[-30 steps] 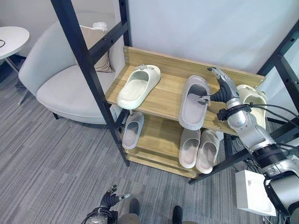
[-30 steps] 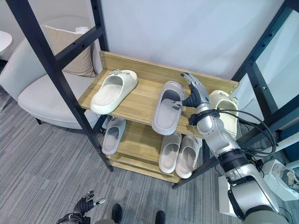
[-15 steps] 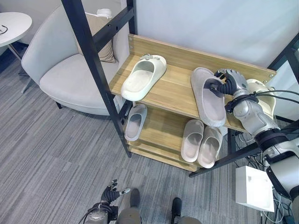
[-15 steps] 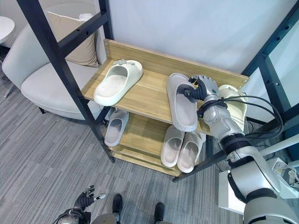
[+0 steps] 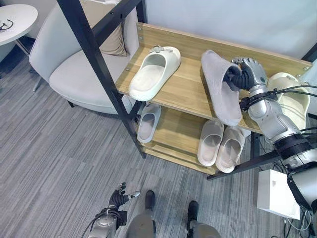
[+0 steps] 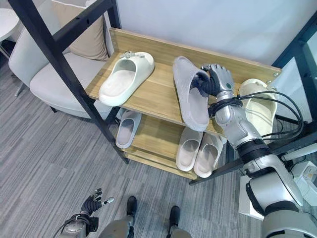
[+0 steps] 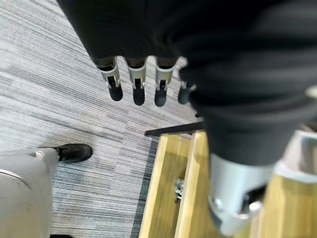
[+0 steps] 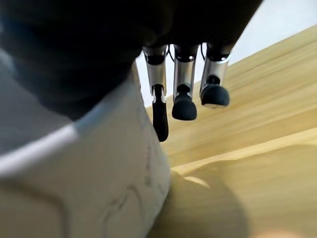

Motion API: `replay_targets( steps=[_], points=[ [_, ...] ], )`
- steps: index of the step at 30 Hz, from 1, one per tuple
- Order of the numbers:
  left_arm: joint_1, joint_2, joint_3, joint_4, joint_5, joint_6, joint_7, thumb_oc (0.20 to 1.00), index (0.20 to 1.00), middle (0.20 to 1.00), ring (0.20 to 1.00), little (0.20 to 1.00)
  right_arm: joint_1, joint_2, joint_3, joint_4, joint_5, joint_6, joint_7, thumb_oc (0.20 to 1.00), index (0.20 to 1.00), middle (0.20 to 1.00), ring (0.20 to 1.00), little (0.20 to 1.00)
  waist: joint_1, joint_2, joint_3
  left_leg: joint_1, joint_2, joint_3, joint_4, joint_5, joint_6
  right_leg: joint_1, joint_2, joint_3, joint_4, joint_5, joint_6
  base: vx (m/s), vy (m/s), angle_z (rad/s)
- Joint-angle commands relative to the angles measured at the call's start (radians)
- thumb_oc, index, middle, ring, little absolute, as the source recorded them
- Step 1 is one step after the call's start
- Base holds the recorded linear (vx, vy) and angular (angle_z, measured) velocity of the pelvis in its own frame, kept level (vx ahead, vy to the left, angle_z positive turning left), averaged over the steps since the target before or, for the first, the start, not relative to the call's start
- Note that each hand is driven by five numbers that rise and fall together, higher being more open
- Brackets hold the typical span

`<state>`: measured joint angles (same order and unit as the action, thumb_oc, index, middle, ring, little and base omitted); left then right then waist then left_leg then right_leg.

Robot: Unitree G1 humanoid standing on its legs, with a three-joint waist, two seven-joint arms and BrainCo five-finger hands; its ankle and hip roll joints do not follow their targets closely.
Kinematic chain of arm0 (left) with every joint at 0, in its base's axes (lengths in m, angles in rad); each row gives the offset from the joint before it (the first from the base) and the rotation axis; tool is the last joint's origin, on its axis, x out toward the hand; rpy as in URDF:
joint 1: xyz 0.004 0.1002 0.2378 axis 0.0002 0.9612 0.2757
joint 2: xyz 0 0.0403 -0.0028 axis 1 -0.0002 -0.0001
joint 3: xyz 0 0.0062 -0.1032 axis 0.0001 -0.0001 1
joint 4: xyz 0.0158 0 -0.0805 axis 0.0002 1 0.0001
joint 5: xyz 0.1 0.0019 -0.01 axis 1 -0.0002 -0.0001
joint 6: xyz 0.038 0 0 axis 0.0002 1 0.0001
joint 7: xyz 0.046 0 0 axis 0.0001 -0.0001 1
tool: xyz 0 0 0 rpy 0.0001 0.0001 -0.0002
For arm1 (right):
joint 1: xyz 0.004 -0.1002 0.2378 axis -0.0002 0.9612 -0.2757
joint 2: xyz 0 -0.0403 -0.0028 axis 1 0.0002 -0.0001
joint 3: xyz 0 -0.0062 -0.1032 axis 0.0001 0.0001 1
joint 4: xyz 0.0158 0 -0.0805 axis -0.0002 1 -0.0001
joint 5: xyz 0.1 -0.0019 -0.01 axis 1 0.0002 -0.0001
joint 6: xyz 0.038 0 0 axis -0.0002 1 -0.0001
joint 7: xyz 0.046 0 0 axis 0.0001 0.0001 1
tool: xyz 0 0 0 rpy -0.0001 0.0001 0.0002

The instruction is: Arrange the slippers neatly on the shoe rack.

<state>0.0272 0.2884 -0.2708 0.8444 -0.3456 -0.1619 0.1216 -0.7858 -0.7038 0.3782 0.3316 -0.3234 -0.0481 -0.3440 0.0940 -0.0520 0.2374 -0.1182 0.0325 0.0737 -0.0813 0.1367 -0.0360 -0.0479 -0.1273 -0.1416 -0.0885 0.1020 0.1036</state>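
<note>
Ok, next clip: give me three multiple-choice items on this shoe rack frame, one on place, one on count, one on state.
1. Where is the cream slipper?
A. top shelf, left part
B. floor
C. armchair

2. How many slippers lie on the lower shelf?
A. one
B. three
C. five

3. What is the right hand doing?
A. hanging open by the floor
B. gripping the grey slipper, tipped on its side
C. pressing the wall

Answers: 1 A, it lies on the upper board's left; 2 B, one at left, a pair at right; 3 B, fingers curl round its edge.
</note>
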Motion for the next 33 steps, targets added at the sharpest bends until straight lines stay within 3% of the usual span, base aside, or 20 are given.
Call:
replay_targets(
  steps=[1, 6, 10, 13, 15, 17, 22, 24, 28, 33],
  points=[
    [-0.052, 0.018, -0.008, 0.024, 0.017, -0.017, 0.011, 1.0, 1.0, 1.0, 1.0, 1.0, 0.04, -0.001, -0.125, -0.182, 0.0, -0.08, -0.061, 0.2, 0.2, 0.2, 0.2, 0.2, 0.027, -0.057, -0.014, 0.058, -0.003, -0.032, 0.049, -0.142, 0.004, 0.098, -0.092, -0.032, 0.002, -0.067, 0.084, 0.04, -0.004, 0.07],
    [-0.025, 0.002, 0.011, 0.022, 0.052, -0.01, 0.013, 1.0, 1.0, 1.0, 1.0, 1.0, 0.209, 0.041, -0.277, -0.509, -0.002, -0.153, -0.056, 0.2, 0.2, 0.2, 0.2, 0.2, 0.003, -0.045, -0.051, 0.106, 0.003, -0.02, 0.011, -0.134, 0.002, 0.121, -0.088, -0.031, 0.002, -0.077, 0.087, 0.04, -0.002, -0.07],
    [-0.012, -0.009, 0.018, 0.015, 0.055, -0.008, 0.018, 1.0, 1.0, 1.0, 1.0, 1.0, 0.263, 0.09, -0.319, -0.643, 0.044, -0.198, -0.05, 0.2, 0.2, 0.2, 0.2, 0.2, -0.008, -0.034, -0.064, 0.123, 0.004, -0.018, 0.004, -0.133, 0.002, 0.131, -0.087, -0.03, 0.003, -0.081, 0.086, 0.01, -0.008, -0.07],
    [0.0, -0.013, 0.017, 0.013, 0.055, -0.005, 0.022, 1.0, 1.0, 1.0, 1.0, 1.0, 0.293, 0.166, -0.279, -0.742, 0.179, -0.245, 0.026, 0.2, 0.2, 0.2, 0.2, 0.2, -0.013, -0.026, -0.071, 0.135, 0.006, -0.016, 0.002, -0.132, 0.0, 0.138, -0.084, -0.031, 0.005, -0.085, 0.081, 0.0, 0.0, 0.0],
    [0.006, -0.019, 0.017, 0.017, 0.051, -0.002, 0.024, 1.0, 1.0, 1.0, 1.0, 1.0, 0.298, 0.198, -0.225, -0.775, 0.266, -0.261, 0.071, 0.2, 0.2, 0.2, 0.2, 0.2, -0.015, -0.021, -0.073, 0.143, 0.007, -0.012, 0.0, -0.132, -0.001, 0.142, -0.082, -0.029, 0.006, -0.087, 0.079, 0.0, 0.0, 0.0],
    [0.018, -0.027, 0.007, 0.021, 0.04, 0.003, 0.032, 1.0, 1.0, 1.0, 1.0, 1.0, 0.282, 0.3, -0.095, -0.834, 0.472, -0.287, 0.164, 0.2, 0.2, 0.2, 0.2, 0.2, -0.01, -0.011, -0.074, 0.152, 0.009, -0.007, -0.002, -0.131, -0.002, 0.146, -0.079, -0.026, 0.006, -0.09, 0.074, 0.0, 0.0, 0.0],
    [0.014, -0.045, -0.002, 0.056, 0.032, 0.002, 0.056, 1.0, 1.0, 1.0, 1.0, 1.0, 0.203, 0.416, 0.071, -0.861, 0.634, -0.295, 0.227, 0.2, 0.2, 0.2, 0.2, 0.2, -0.004, -0.002, -0.069, 0.161, 0.012, -0.004, -0.003, -0.129, -0.006, 0.155, -0.077, -0.027, 0.005, -0.095, 0.068, 0.0, -0.006, 0.02],
    [0.005, -0.057, -0.012, 0.1, 0.029, -0.002, 0.073, 1.0, 1.0, 1.0, 1.0, 1.0, 0.147, 0.527, 0.223, -0.823, 0.803, -0.27, 0.307, 0.2, 0.2, 0.2, 0.2, 0.2, 0.009, 0.004, -0.066, 0.163, 0.014, -0.006, -0.005, -0.124, -0.011, 0.161, -0.077, -0.03, 0.003, -0.095, 0.063, -0.01, -0.008, 0.03],
    [-0.018, -0.068, -0.002, 0.149, 0.032, -0.006, 0.091, 1.0, 1.0, 1.0, 1.0, 1.0, 0.111, 0.571, 0.346, -0.763, 0.868, -0.237, 0.363, 0.2, 0.2, 0.2, 0.2, 0.2, 0.021, 0.004, -0.062, 0.164, 0.014, -0.004, -0.006, -0.122, -0.015, 0.163, -0.078, -0.033, 0.001, -0.095, 0.059, 0.0, -0.003, 0.0],
    [-0.031, -0.071, 0.012, 0.173, 0.036, -0.015, 0.104, 1.0, 1.0, 1.0, 1.0, 1.0, 0.162, 0.557, 0.43, -0.7, 0.88, -0.194, 0.42, 0.2, 0.2, 0.2, 0.2, 0.2, 0.023, 0.003, -0.051, 0.161, 0.015, -0.006, -0.006, -0.119, -0.019, 0.164, -0.078, -0.037, 0.001, -0.095, 0.059, -0.01, -0.001, 0.01]
  ],
)
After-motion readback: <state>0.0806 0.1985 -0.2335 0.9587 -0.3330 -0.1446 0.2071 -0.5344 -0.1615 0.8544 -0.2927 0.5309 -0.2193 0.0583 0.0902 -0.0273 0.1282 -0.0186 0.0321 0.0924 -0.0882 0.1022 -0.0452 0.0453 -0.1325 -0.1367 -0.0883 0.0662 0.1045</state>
